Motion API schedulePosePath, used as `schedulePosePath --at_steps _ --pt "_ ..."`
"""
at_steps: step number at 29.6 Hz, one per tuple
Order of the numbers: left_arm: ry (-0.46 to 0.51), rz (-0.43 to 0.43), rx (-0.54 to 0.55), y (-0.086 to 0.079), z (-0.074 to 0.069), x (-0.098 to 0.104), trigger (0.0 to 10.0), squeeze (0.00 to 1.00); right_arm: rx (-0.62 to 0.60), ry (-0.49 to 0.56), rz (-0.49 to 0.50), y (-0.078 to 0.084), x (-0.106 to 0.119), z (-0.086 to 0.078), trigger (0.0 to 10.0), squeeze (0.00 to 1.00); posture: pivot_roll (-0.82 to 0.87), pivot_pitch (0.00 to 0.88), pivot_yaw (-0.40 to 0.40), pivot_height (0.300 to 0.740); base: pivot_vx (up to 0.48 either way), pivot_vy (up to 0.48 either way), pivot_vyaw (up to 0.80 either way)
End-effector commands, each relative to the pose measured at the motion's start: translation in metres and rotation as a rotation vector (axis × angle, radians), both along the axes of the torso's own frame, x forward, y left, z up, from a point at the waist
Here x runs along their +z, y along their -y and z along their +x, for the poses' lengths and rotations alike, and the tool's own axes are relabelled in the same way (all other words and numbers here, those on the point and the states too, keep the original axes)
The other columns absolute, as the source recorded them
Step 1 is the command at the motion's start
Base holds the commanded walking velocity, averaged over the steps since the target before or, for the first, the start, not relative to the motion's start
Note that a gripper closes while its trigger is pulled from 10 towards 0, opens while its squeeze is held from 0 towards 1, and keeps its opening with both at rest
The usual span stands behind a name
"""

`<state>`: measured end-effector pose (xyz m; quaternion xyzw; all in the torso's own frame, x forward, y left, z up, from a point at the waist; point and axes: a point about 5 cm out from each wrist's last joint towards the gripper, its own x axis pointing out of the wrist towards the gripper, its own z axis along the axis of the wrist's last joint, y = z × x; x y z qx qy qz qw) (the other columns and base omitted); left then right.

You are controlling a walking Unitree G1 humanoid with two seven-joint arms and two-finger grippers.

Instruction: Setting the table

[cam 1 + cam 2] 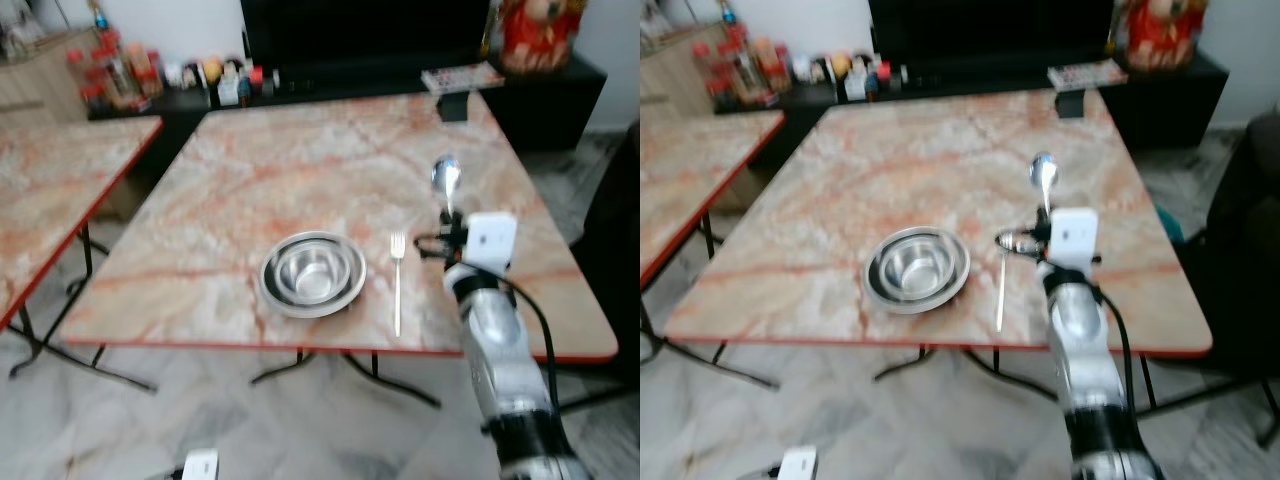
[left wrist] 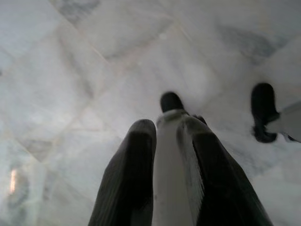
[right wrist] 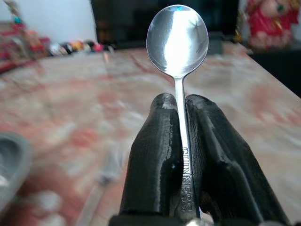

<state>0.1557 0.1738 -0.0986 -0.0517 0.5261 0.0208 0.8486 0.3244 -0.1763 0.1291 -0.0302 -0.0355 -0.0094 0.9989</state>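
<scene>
My right gripper is shut on the handle of a silver spoon, whose bowl points away from me above the marble-patterned table. It hovers just right of a fork that lies flat beside a steel bowl near the table's front edge. In the right wrist view the black fingers clamp the spoon stem. My left gripper hangs over the marble floor with nothing between its fingers.
A second table stands to the left. A dark low cabinet with bottles and small items runs behind. A dark chair is at the right. The table's metal legs cross beneath.
</scene>
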Motion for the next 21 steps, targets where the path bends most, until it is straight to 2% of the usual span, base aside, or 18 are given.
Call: schedulePosePath --at_steps 1,17,21 --pt "-0.016 0.012 0.000 -0.005 -0.003 -0.001 10.0 0.00 0.014 0.008 0.002 -0.006 0.002 -0.001 10.0 0.00 -0.37 0.000 0.138 0.740 0.000 0.000 0.00" --pt "-0.021 0.002 0.004 -0.002 -0.006 -0.002 10.0 0.00 0.017 -0.126 0.000 -0.003 -0.033 -0.013 10.0 0.00 -0.37 0.000 0.120 0.740 0.000 0.000 0.00" --pt "-0.024 -0.001 0.013 0.000 -0.008 -0.003 10.0 0.00 -0.001 -0.173 0.029 0.001 -0.042 -0.014 10.0 0.00 -0.36 0.000 0.105 0.740 0.000 0.000 0.00"
